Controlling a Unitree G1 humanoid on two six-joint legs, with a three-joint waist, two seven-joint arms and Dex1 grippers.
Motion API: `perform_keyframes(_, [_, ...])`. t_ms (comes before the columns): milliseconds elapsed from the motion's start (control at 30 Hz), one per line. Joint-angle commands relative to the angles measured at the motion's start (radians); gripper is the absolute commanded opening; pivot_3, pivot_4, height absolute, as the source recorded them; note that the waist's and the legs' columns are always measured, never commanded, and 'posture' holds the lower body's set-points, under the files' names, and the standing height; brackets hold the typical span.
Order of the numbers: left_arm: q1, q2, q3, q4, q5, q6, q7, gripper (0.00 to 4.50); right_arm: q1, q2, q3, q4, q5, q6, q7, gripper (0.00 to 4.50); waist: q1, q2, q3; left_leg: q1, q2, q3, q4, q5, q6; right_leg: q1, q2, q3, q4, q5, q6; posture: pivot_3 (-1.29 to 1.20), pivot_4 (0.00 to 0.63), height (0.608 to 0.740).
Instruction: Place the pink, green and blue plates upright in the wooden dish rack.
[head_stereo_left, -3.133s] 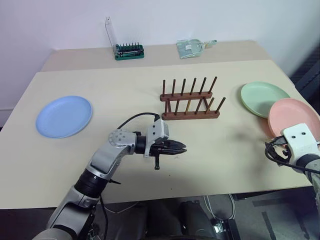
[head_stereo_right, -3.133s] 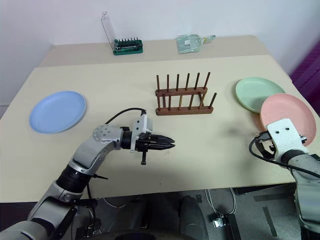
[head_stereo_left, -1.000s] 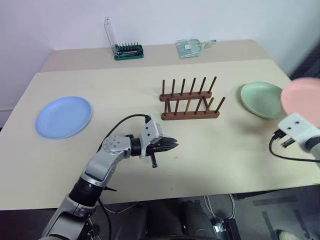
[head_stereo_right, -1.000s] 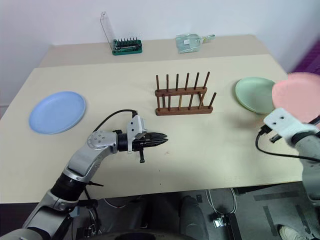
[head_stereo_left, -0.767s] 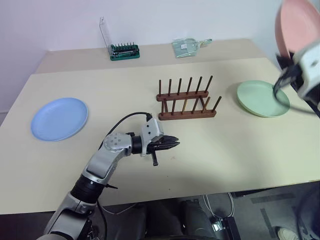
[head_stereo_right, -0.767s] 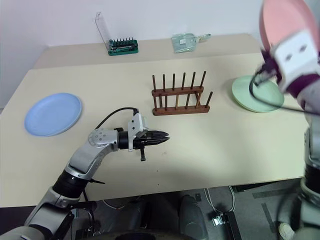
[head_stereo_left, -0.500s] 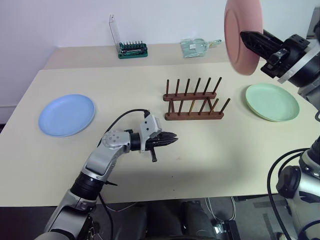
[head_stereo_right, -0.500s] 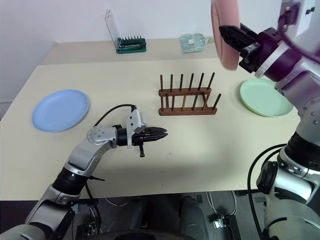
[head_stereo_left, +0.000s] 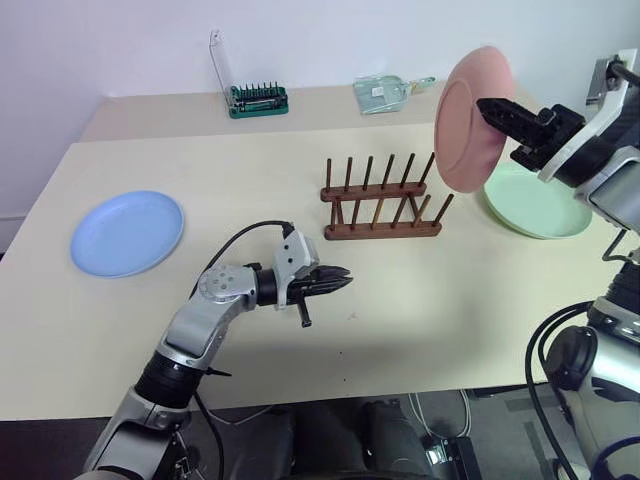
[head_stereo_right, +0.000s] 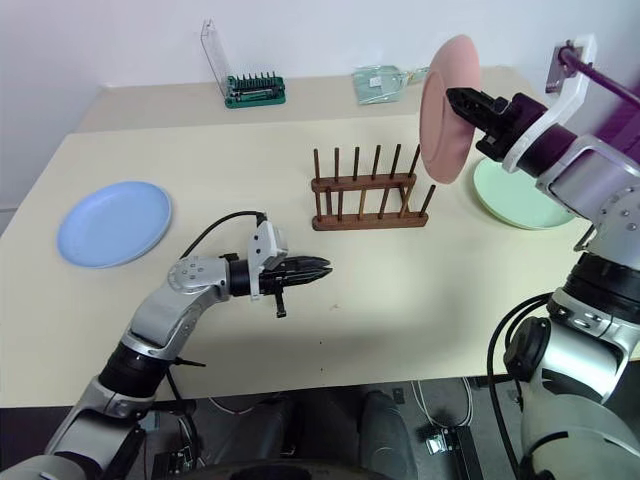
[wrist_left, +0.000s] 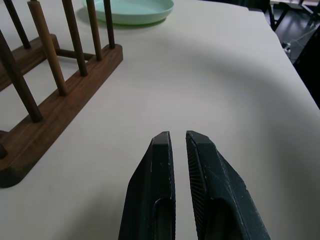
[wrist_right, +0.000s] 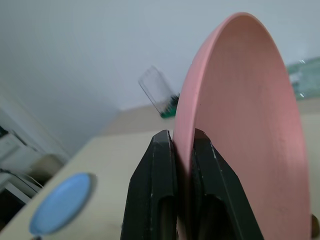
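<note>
Hiding behind the raised pink plate (head_stereo_left: 470, 118): part of the green plate (head_stereo_left: 545, 205).

Left tool (head_stereo_left: 340, 279) level, nearly closed, seemingly empty; right tool (head_stereo_right: 456, 97) raised, clamped.

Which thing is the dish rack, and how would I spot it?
Look at the middle of the beige table. The wooden dish rack stands there, just left of the raised pink plate. It alone is dark brown wood, with two rows of upright pegs.

The rack (head_stereo_left: 382, 198) stands mid-table (head_stereo_left: 300, 150). One plate (head_stereo_left: 127, 232) lies by the left edge, another (head_stereo_left: 545, 205) by the right. A case (head_stereo_left: 258, 101) sits at the back edge.
</note>
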Motion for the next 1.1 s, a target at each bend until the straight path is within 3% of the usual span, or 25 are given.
perform_keyframes(33, [0.005, 0.001, 0.009, -0.054, -0.021, 0.010, 0.005, 0.47, -0.033, -0.001, -0.027, -0.051, 0.071, -0.005, -0.014, 0.04, 0.000, 0.000, 0.000, 0.000, 0.000, 0.000, 0.000, 0.000, 0.000, 0.000, 0.000, 0.000, 0.000, 0.000, 0.000, 0.00, 0.150, 0.740])
perform_keyframes(200, [0.012, 0.006, 0.008, -0.066, -0.021, 0.019, 0.004, 0.47, -0.001, -0.002, -0.020, -0.079, 0.131, 0.006, -0.027, 0.04, 0.003, 0.000, 0.000, 0.000, 0.000, 0.000, 0.000, 0.000, 0.000, 0.000, 0.000, 0.000, 0.000, 0.000, 0.000, 0.00, 0.150, 0.740])
perform_keyframes(700, [0.006, 0.017, 0.010, -0.072, -0.025, 0.026, 0.004, 0.47, 0.103, -0.051, 0.056, 0.114, -0.003, -0.081, 0.082, 0.04, 0.001, 0.000, 0.000, 0.000, 0.000, 0.001, 0.000, 0.000, 0.000, 0.000, 0.000, 0.000, 0.000, 0.000, 0.000, 0.00, 0.150, 0.740])
perform_keyframes(800, [0.002, 0.016, 0.008, -0.069, -0.022, 0.024, 0.005, 0.47, 0.098, -0.049, 0.071, 0.132, -0.040, -0.108, 0.094, 1.03, 0.001, 0.000, 0.000, 0.000, 0.000, 0.001, 0.000, 0.000, 0.000, 0.000, 0.000, 0.000, 0.000, 0.000, 0.000, 0.00, 0.150, 0.740])
perform_keyframes(933, [0.004, 0.015, 0.008, -0.071, -0.022, 0.025, 0.006, 0.47, 0.095, -0.052, 0.083, 0.092, -0.117, -0.222, 0.103, 2.99, 0.002, 0.000, 0.000, 0.000, 0.000, 0.001, 0.000, 0.000, 0.000, 0.000, 0.000, 0.000, 0.000, 0.000, 0.000, 0.00, 0.150, 0.740])
perform_keyframes(1033, [0.007, 0.017, 0.008, -0.075, -0.022, 0.025, 0.007, 0.47, 0.104, -0.090, 0.093, 0.052, -0.207, -0.336, 0.108, 2.99, 0.002, 0.000, 0.000, 0.000, 0.000, 0.001, 0.000, 0.000, 0.000, 0.000, 0.000, 0.000, 0.000, 0.000, 0.000, 0.00, 0.150, 0.740])
perform_keyframes(1100, [0.014, 0.019, 0.011, -0.084, -0.023, 0.028, 0.012, 0.47, 0.127, -0.149, 0.031, 0.043, -0.225, -0.375, 0.116, 2.99, 0.006, 0.000, 0.000, 0.000, 0.000, 0.001, 0.000, 0.000, 0.000, 0.000, 0.000, 0.000, 0.000, 0.000, 0.000, 0.00, 0.150, 0.740])
